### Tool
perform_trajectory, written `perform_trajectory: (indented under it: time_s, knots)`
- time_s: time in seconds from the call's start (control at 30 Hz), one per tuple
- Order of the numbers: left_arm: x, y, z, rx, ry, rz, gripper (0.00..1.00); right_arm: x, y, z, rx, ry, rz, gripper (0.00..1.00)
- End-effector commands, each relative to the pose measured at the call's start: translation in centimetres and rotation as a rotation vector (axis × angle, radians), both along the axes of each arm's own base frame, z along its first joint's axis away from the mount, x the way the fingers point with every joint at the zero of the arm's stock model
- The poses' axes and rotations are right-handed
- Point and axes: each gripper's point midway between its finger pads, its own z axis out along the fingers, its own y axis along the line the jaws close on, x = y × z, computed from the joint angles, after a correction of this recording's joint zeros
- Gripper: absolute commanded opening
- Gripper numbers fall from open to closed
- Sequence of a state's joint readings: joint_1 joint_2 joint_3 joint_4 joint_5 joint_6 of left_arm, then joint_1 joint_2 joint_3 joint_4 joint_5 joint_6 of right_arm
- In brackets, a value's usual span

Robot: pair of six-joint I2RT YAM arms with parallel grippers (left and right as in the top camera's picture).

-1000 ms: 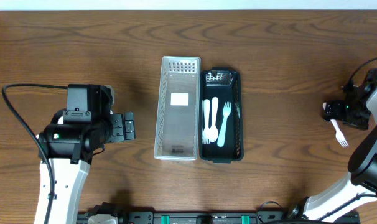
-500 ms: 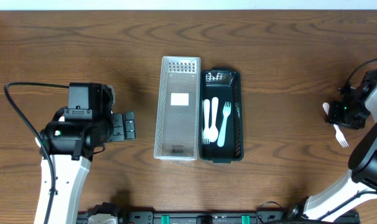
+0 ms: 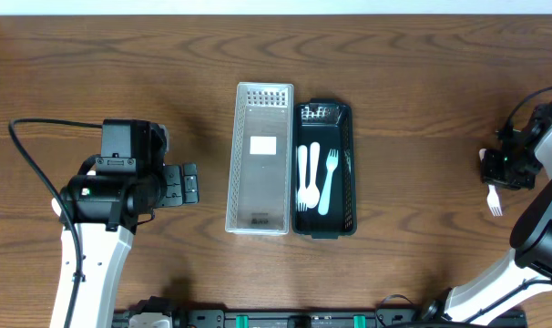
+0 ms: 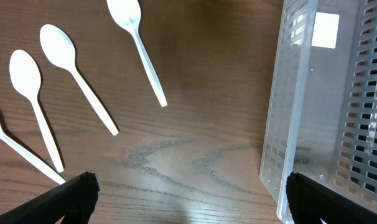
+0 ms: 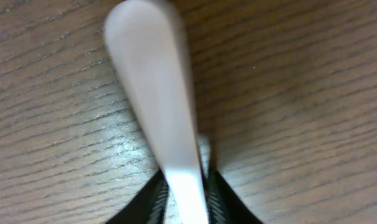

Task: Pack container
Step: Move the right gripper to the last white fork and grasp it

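Observation:
A clear perforated container (image 3: 260, 146) and a black one (image 3: 348, 182) stand side by side mid-table. Three white plastic utensils (image 3: 316, 178) lie in the black one. At the far right my right gripper (image 3: 500, 169) is shut on a white fork (image 3: 494, 200), whose tines stick out toward the front. In the right wrist view the fork's handle (image 5: 152, 81) runs between the closed jaws of the right gripper (image 5: 187, 199). My left gripper (image 3: 190, 185) stands open left of the clear container (image 4: 319, 106). Nothing lies in the left gripper (image 4: 188, 199). Several white spoons (image 4: 76, 74) lie ahead of it.
The spoons lie on the wood under the left arm and do not show in the overhead view. A black cable (image 3: 30, 164) loops at the left arm. The arms' base rail (image 3: 285, 319) runs along the table's front edge.
The right gripper has shut on the fork's handle, and the fork has swung a little, its tines now further left. The left arm has barely shifted.

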State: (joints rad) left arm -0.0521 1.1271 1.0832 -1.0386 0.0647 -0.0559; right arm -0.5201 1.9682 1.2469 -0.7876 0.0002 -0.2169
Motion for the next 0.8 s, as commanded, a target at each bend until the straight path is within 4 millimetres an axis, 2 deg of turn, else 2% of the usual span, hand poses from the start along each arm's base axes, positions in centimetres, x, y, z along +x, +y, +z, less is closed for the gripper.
perform_trajectory:
  time_s: [0.0, 0.23, 0.37, 0.43, 0.57, 0.63, 0.67, 0.77]
  knots:
    - [0.3, 0.2, 0.3, -0.003, -0.007, 0.015, 0.98, -0.1, 1.1, -1.0, 0.026, 0.028, 0.02, 0.21]
    - [0.3, 0.2, 0.3, -0.003, -0.007, 0.015, 0.98, 0.8, 2.2, -0.4, 0.016, 0.01, 0.058, 0.2]
    - [0.3, 0.2, 0.3, -0.003, -0.007, 0.015, 0.99, 2.0, 3.3, 1.3, -0.007, -0.036, 0.1, 0.2]
    - [0.3, 0.2, 0.3, -0.003, -0.008, 0.015, 0.98, 3.1, 4.3, 3.2, -0.023, -0.086, 0.134, 0.19]
    - [0.3, 0.2, 0.3, -0.003, -0.008, 0.015, 0.98, 5.4, 7.5, 8.8, -0.06, -0.235, 0.219, 0.19]
    - [0.3, 0.2, 0.3, -0.003, -0.008, 0.015, 0.98, 6.1, 9.7, 12.1, -0.082, -0.315, 0.271, 0.18]
    - [0.3, 0.2, 0.3, -0.003, -0.008, 0.015, 0.98, 6.3, 11.5, 14.4, -0.094, -0.37, 0.317, 0.18]
    - [0.3, 0.2, 0.3, -0.003, -0.007, 0.015, 0.98, 6.3, 15.0, 18.4, -0.109, -0.483, 0.384, 0.19]
